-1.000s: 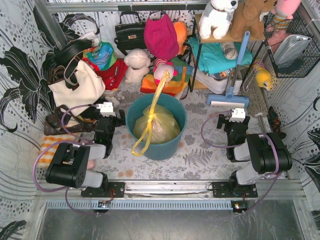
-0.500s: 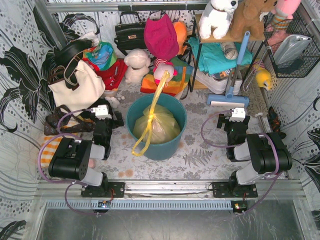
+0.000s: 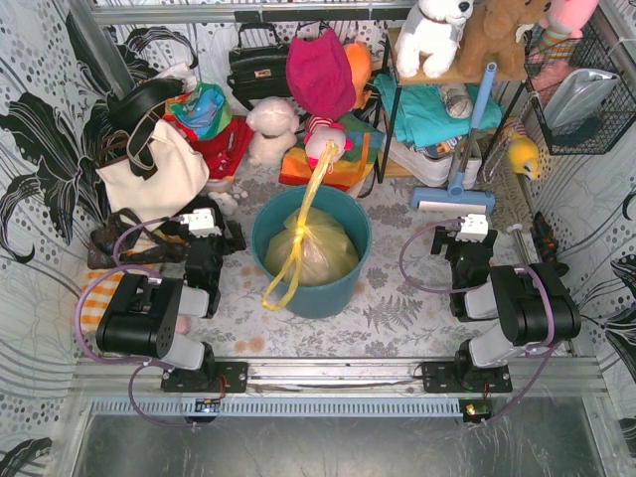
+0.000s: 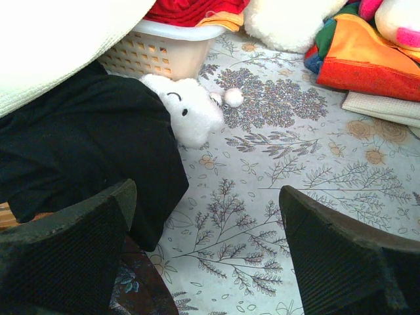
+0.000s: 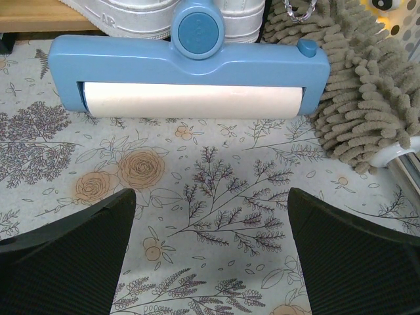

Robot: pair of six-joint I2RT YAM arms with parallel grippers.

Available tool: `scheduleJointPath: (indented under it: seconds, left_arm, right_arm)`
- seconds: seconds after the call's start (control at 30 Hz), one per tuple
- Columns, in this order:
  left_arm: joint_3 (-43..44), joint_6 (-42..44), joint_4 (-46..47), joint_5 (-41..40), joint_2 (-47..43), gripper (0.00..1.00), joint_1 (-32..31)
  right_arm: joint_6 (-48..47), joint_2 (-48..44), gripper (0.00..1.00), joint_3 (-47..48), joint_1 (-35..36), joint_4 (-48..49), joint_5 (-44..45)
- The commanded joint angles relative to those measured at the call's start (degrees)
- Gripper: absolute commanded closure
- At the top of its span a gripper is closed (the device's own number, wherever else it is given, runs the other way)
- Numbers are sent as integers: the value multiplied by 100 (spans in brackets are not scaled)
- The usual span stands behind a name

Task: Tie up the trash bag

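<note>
Two tools, both with jaws wide apart and nothing in either. Left tool (image 4: 207,246) sat low over the floral desk (image 4: 308,170). Black fabric (image 4: 85,157) crowded its left finger, with a small white plush (image 4: 187,115) and a white lattice basket (image 4: 164,56) just beyond. Right tool (image 5: 210,256) faced a blue roller head (image 5: 190,62), with a grey-brown chenille mop (image 5: 367,92) beside it. Trash bag (image 3: 310,250) sat in the teal bin (image 3: 333,298) between the arms, well apart from the right tool but close to the left one. Its yellow twisted tail hung over the near rim.
</note>
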Motion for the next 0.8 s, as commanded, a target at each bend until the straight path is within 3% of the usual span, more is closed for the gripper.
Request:
scheduleJointPath:
  seconds: [0.0,0.77]
  left_arm:
    - [11,-20,355,-116,7,2,3]
    - [93,-47,238,-60,35,2,16]
  right_arm:
    - [-6,30,3,78,-43,167,-23]
    - [-10,30,3,77,-43,169,-25]
